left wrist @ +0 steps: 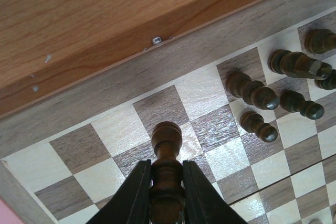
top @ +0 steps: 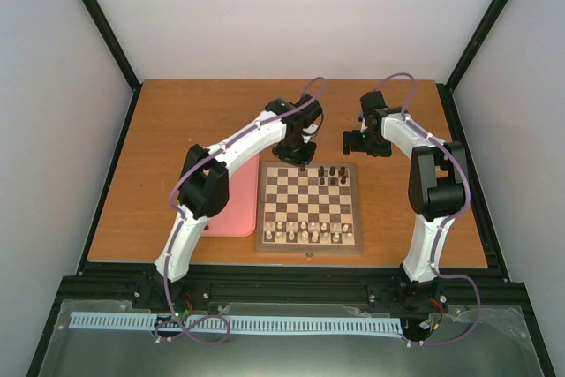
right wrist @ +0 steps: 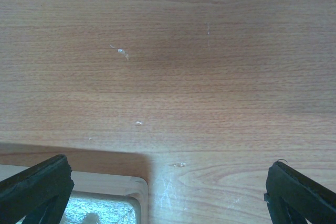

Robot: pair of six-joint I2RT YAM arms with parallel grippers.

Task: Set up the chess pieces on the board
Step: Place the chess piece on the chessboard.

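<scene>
Left wrist: piece partly behind pincer

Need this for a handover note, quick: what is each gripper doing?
Left gripper: shut on a dark piece.
Right gripper: open, empty.

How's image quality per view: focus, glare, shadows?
Top external: evenly lit, but the tiny dark brown chess pieces on the checkered wooden chessboard barely resolve. Left wrist: sharp on the piece held in the left gripper; slight sheen on squares beside it. Right wrist: brown wooden table in focus, soft shadow at lower left.
</scene>
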